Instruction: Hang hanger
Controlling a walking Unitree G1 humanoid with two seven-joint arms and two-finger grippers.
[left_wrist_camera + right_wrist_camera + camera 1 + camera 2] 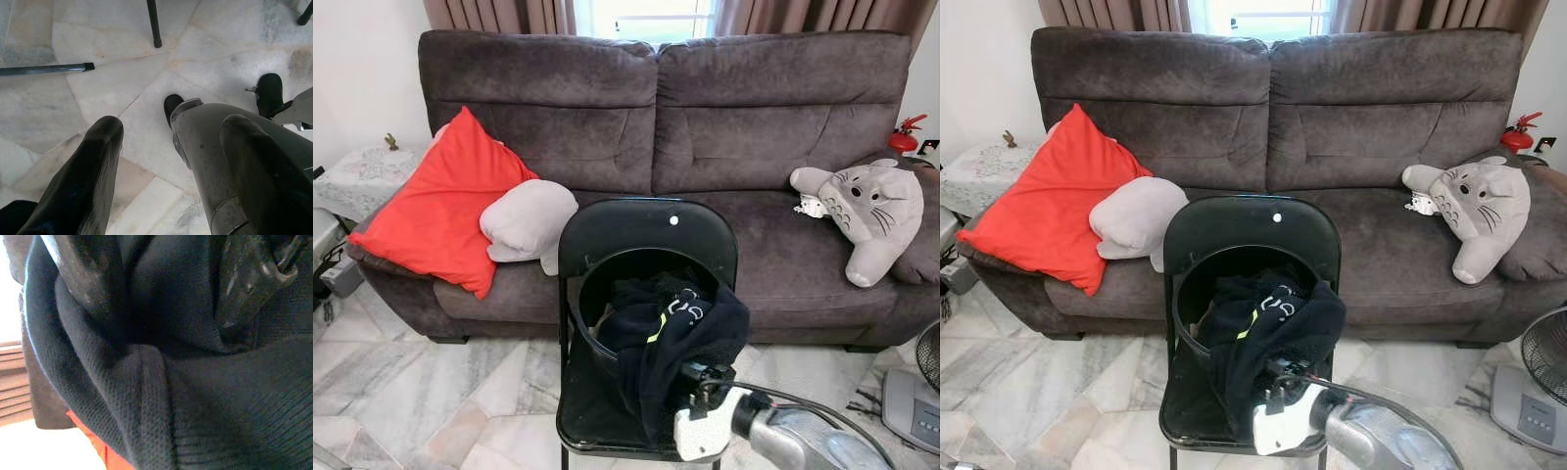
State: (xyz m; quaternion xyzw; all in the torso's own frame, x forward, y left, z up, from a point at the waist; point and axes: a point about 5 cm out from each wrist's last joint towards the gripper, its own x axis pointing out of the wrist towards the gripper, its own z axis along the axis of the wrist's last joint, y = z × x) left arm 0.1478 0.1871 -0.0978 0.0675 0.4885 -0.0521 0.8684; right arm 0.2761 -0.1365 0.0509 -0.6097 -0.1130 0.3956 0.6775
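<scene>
Hanger isn't something you can actually pick out here, just a dark garment (671,338) heaped in a black basket (592,338) on the folding chair (646,235) in front of the sofa (705,147). Your right hand (705,377) is pushed into the cloth's near edge, fingers (93,289) spread with fabric bunched between them. Can't tell if it's truly gripping. Left hand (166,161) hangs open over the floor (98,98), so right is way nearer.

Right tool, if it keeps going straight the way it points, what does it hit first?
The dark garment. The right tool is already pressed into its folds over the basket rim, so cloth comes first.
</scene>
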